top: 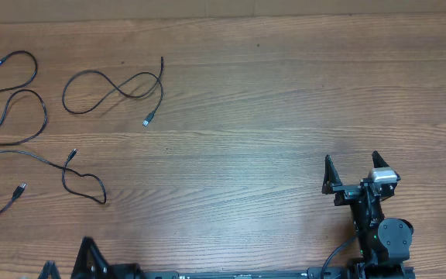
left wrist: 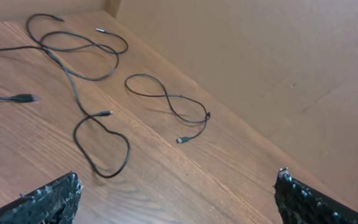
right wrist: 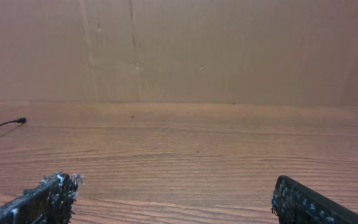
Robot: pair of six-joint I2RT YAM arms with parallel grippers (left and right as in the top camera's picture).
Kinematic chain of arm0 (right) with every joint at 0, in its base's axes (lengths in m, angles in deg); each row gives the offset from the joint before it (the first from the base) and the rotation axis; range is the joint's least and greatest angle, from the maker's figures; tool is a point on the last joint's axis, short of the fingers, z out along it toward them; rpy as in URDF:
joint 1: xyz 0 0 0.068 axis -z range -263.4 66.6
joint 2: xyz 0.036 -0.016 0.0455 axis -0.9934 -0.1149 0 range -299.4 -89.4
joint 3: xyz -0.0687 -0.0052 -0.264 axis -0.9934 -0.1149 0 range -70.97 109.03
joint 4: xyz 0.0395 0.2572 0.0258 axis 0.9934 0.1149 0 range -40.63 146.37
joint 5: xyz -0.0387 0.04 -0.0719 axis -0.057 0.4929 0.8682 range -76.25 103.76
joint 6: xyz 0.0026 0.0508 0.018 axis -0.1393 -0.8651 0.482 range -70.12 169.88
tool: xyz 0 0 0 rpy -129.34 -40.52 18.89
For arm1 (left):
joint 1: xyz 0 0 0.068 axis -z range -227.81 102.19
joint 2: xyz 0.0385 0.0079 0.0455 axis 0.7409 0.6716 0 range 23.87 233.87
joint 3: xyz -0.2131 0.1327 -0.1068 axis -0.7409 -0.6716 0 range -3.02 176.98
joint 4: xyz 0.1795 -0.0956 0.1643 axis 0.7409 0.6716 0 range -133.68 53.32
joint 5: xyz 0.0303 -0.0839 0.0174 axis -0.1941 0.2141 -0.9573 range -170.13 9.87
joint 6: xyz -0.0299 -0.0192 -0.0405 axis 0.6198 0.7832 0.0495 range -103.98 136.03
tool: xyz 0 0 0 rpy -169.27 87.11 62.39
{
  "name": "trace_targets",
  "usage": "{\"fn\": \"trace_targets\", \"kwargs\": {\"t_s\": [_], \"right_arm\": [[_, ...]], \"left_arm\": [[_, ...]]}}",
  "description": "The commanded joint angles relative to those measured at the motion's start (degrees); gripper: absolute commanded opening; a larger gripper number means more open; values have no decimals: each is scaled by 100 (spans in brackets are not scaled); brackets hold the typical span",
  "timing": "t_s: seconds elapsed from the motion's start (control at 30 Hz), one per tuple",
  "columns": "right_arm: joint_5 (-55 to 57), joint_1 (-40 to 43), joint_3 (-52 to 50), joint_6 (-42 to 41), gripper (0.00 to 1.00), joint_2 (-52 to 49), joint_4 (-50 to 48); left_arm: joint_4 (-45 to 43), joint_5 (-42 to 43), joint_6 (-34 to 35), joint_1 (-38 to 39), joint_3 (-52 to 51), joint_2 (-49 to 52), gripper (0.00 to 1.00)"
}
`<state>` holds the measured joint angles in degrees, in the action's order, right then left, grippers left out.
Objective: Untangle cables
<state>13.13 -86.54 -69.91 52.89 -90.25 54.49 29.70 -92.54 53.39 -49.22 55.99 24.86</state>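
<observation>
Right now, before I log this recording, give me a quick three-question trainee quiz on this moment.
1. How many cables lie on the table?
2. True or false: the right arm has its jaws shut on a cable.
3. Where do the cables lie? A) on the robot's left B) in the centre C) on the robot's right
Key: 1. three; 2. false, the jaws stand open and empty; 3. A.

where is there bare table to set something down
Free: the wide middle and right of the table, from the rightmost cable across to the right pincer. Crowded: the left side, where it and two more sprawl.
</observation>
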Motion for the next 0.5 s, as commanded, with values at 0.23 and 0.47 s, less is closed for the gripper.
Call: {"fn": "trace_targets", "kwargs": {"t_s": [0.23, 0.47], "right_arm": [[55, -44, -63, 26, 100, 68, -35], [55, -44, -61, 26, 100, 68, -35]], "left_arm": [[-1950, 481, -345, 240, -2050, -76, 100], [-3469, 992, -649, 240, -3381, -79, 99]]}}
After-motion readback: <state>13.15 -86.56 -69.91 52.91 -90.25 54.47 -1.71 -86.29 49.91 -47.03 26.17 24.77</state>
